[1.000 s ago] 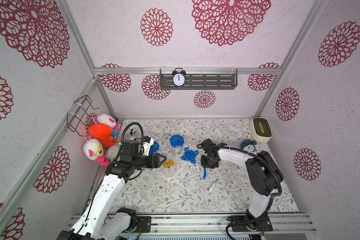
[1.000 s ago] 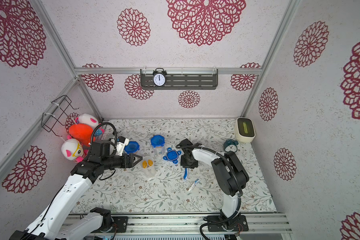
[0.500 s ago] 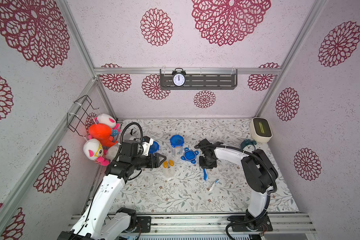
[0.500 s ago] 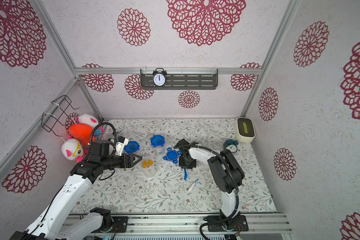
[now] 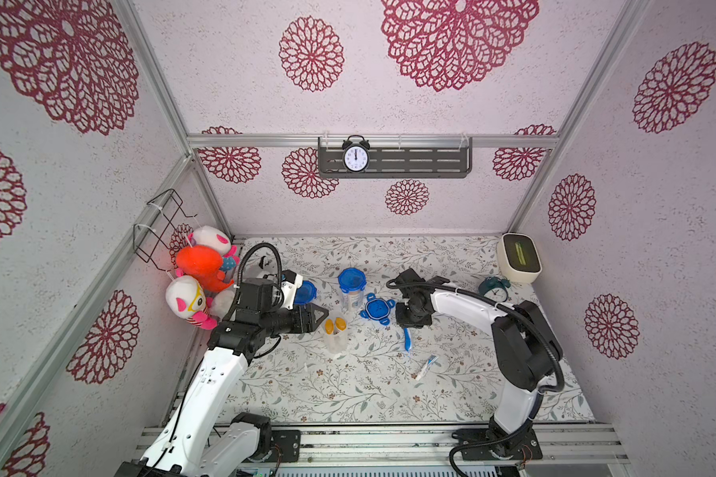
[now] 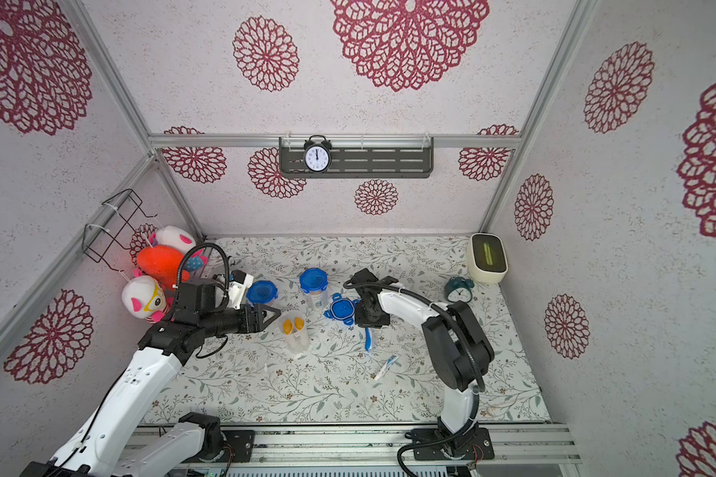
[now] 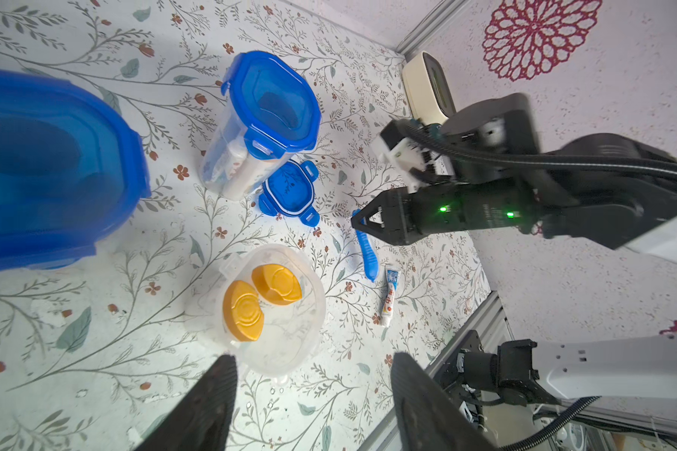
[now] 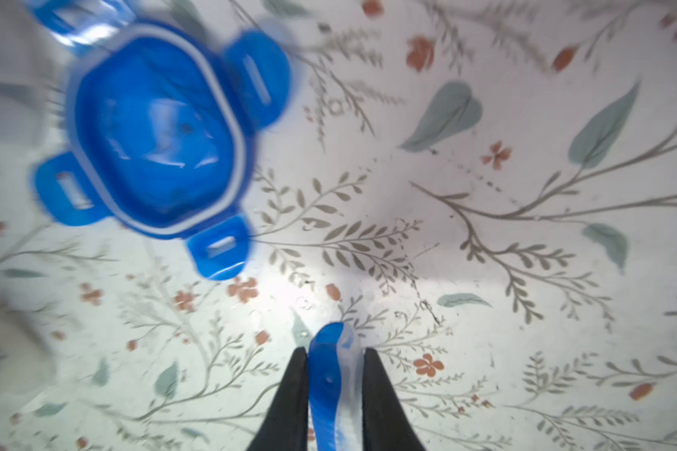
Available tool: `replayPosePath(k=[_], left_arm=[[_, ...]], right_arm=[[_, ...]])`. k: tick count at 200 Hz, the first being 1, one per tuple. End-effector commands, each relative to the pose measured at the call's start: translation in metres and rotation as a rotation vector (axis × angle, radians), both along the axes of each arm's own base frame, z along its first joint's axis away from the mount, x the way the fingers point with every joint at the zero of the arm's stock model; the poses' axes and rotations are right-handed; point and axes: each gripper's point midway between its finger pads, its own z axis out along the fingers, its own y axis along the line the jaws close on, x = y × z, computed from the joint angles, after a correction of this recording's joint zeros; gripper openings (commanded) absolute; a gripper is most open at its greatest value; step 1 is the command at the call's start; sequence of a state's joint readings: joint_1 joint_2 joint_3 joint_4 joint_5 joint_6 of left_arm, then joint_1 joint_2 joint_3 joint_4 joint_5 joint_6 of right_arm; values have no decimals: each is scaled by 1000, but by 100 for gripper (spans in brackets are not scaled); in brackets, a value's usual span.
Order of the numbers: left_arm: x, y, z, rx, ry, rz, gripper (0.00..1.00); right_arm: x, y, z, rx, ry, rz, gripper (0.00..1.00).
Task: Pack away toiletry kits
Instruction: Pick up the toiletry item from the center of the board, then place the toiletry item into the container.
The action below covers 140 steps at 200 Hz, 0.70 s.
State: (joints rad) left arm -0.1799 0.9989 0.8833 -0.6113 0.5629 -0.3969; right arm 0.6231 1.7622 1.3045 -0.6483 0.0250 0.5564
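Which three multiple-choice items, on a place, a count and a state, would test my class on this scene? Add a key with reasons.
1. The toothbrush is: A in a cup; B held in the right gripper, just off the table; C on the shelf.
2. Bottles in the lidless cup: A one; B two; C four.
3. The left gripper is: A open; B shut on a lid; C shut on a bottle.
Key: B, the right wrist view shows it; B, two orange caps show; A, its jaws stand wide apart with nothing between them.
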Motion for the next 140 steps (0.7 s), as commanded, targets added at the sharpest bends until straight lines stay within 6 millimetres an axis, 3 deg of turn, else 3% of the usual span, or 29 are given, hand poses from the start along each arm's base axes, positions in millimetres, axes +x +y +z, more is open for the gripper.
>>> replayPosePath(k=[1, 28, 56, 85, 140], left_arm=[[9, 7, 0, -1, -22, 37, 66], [16, 14, -6, -4, 8, 68, 65], [18, 18, -7, -12, 22, 82, 64], [19, 23, -6, 0, 11, 103, 64], [24, 39, 1, -13, -25, 167, 63]], right_arm=[[23, 36, 107, 152, -329, 122, 13], [13, 97, 181, 258, -594, 341, 11], [-7, 149, 233, 475, -784, 486, 11], [-22, 176, 242, 555, -869, 569, 11], [-36, 191, 214, 607, -917, 583, 11]])
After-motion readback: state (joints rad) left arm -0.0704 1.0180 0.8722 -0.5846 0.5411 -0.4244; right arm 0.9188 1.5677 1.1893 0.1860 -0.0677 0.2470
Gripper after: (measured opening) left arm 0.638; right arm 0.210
